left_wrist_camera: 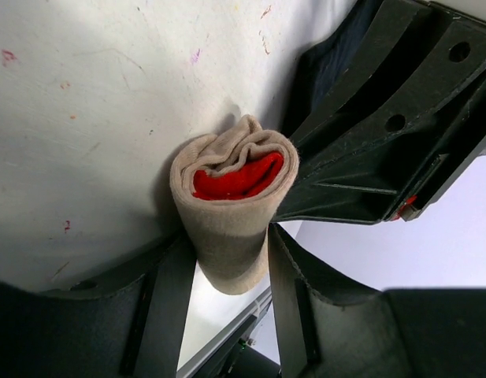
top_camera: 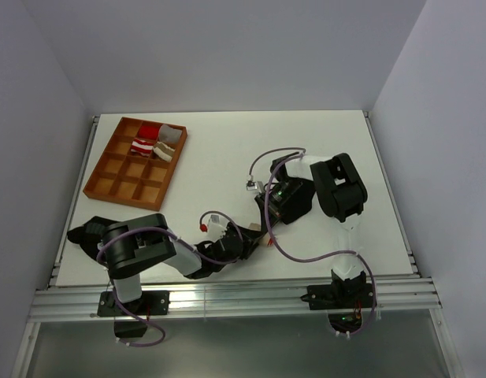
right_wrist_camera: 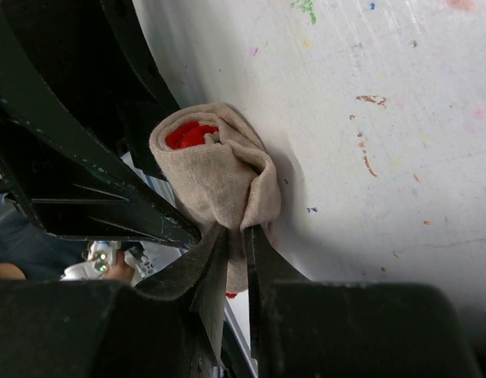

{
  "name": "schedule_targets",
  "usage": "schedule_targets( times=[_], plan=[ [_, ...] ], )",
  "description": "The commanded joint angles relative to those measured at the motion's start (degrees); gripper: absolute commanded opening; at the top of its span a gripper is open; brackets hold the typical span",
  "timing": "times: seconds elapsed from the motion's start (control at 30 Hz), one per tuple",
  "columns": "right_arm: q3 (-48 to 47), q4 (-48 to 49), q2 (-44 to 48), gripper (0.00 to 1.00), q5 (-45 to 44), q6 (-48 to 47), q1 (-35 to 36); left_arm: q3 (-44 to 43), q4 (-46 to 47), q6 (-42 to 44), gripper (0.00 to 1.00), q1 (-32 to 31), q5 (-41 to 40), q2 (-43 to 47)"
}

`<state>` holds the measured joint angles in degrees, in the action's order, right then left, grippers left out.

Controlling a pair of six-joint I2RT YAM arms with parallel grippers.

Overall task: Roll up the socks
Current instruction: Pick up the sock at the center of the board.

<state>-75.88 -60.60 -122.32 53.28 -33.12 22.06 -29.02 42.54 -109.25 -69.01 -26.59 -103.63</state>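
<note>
A beige sock roll [left_wrist_camera: 227,220] with a red sock showing in its open end lies on the white table. My left gripper [left_wrist_camera: 227,272] is closing on it, one finger on each side of the roll. My right gripper [right_wrist_camera: 235,240] is shut on a pinched fold of the roll's beige outer layer [right_wrist_camera: 219,173]. In the top view both grippers meet at the table's front centre, left [top_camera: 249,240] and right [top_camera: 268,224], and they hide most of the roll.
An orange compartment tray [top_camera: 116,185] stands at the back left, with rolled red, white and beige socks [top_camera: 152,142] in its far compartments. The table's front edge and a metal rail [top_camera: 227,295] run just in front of the grippers.
</note>
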Motion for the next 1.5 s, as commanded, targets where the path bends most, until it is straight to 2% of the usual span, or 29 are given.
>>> schedule_targets(
  times=[0.0, 0.33, 0.53, 0.57, 0.67, 0.73, 0.77, 0.8, 0.87, 0.97, 1.17, 1.47],
  plan=[
    [-0.94, -7.59, -2.83, 0.0, 1.83, -7.39, 1.14, 0.1, -10.73, 0.27, 0.48, 0.19, -1.97, -4.21],
    [0.46, -10.33, -2.66, 0.0, 0.87, -10.56, 1.84, 0.1, -11.61, 0.88, 0.43, 0.37, -4.61, -3.5],
    [1.26, -9.54, -2.13, 0.0, -0.1, -10.29, 2.19, 0.27, -10.12, 3.33, 0.23, 1.07, -4.18, -3.5],
    [1.34, -9.45, -2.13, 0.0, -0.28, -10.12, 2.19, 0.19, -10.11, 3.6, 0.14, 1.51, -4.0, -3.59],
    [1.96, -7.44, -1.25, 0.0, -1.94, -8.72, 2.19, -1.04, -11.51, 5.98, 0.0, 2.04, -3.12, -4.12],
    [3.53, -3.4, -0.03, 0.02, -3.61, -5.83, 2.19, -1.48, -12.31, 6.85, 0.0, 2.04, -3.03, -4.03],
    [4.33, -1.04, 1.98, 0.11, -6.14, -3.98, 2.19, -1.4, -13.01, 6.77, 0.0, 2.13, -2.94, -3.94],
    [5.12, 2.99, 3.22, 0.15, -7.21, -1.44, 2.19, -1.31, -13.1, 6.68, 0.0, 2.13, -2.94, -3.68],
    [6.27, 5.13, 6.29, 0.26, -9.23, 0.16, 2.02, -0.69, -13.54, 6.6, 0.0, 2.22, -2.77, -3.51],
    [5.13, 5.93, 9.03, 0.38, -10.29, 1.57, 1.41, -0.43, -14.59, 6.94, 0.0, 2.65, -2.15, -3.15],
    [2.05, 5.75, 12.28, 0.43, -13.02, 3.85, -0.09, -0.34, -18.28, 7.56, 0.0, 3.62, -1.1, -2.19],
    [-2.26, 3.03, 19.57, 0.46, -13.46, 4.21, -4.4, 2.3, -16.35, 12.12, 0.0, 6.08, -0.04, 1.15]
  ],
)
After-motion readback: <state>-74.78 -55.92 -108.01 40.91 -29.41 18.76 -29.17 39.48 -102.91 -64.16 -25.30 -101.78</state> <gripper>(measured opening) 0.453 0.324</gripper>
